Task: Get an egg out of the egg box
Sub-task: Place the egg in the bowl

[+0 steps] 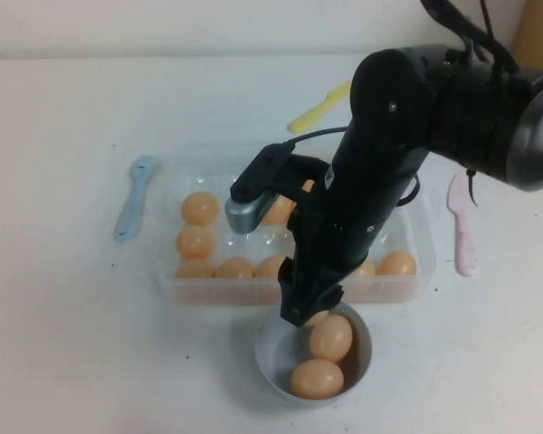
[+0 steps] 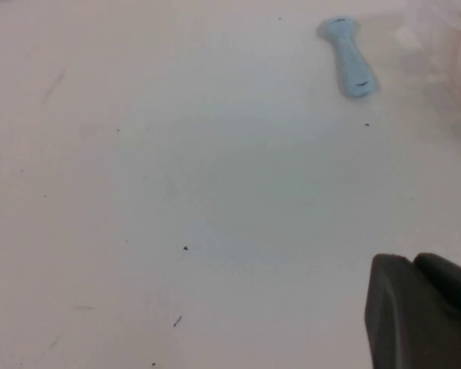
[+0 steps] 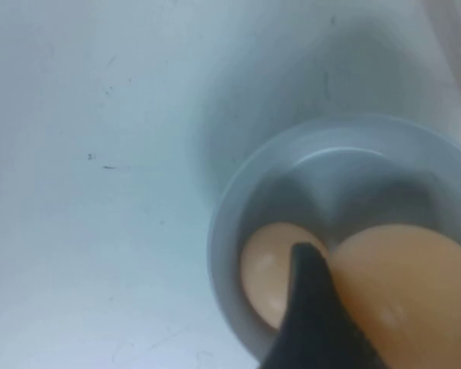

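The clear egg box holds several peach-orange eggs at the table's middle. My right gripper reaches down past the box's front edge over the round grey-blue bowl. In the right wrist view one dark finger presses against a large egg, held above the bowl; the other finger is hidden. A second egg lies in the bowl below it. My left gripper is shut and empty low over bare table, out of the high view.
A light blue spoon lies left of the box and shows in the left wrist view. A yellow spoon lies behind the box and a pink spoon lies to its right.
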Robot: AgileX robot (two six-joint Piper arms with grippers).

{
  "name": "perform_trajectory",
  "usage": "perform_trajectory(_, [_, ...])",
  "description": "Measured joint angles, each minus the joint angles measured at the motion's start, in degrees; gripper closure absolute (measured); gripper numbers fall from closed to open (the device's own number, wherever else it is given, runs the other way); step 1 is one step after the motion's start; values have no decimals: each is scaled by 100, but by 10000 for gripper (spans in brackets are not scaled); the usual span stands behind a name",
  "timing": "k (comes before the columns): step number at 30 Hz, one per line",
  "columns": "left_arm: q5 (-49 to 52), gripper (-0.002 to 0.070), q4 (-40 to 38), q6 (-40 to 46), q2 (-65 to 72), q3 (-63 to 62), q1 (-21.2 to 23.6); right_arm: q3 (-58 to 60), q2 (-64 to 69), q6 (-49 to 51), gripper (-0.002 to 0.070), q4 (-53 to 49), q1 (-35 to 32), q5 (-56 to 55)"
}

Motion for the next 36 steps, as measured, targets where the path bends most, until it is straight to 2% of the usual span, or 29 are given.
perform_trajectory(24, [0,680,9,0,0,0,0,2,557,-44,292,84,50,-180])
perform_trajectory(27, [0,680,9,0,0,0,0,2,557,-56,271,238,50,-180])
perform_trajectory(32, [0,680,9,0,0,0,0,2,557,-247,184,402,50,-188])
perform_trajectory(36, [0,680,9,0,0,0,0,2,557,-261,167,245,50,-188])
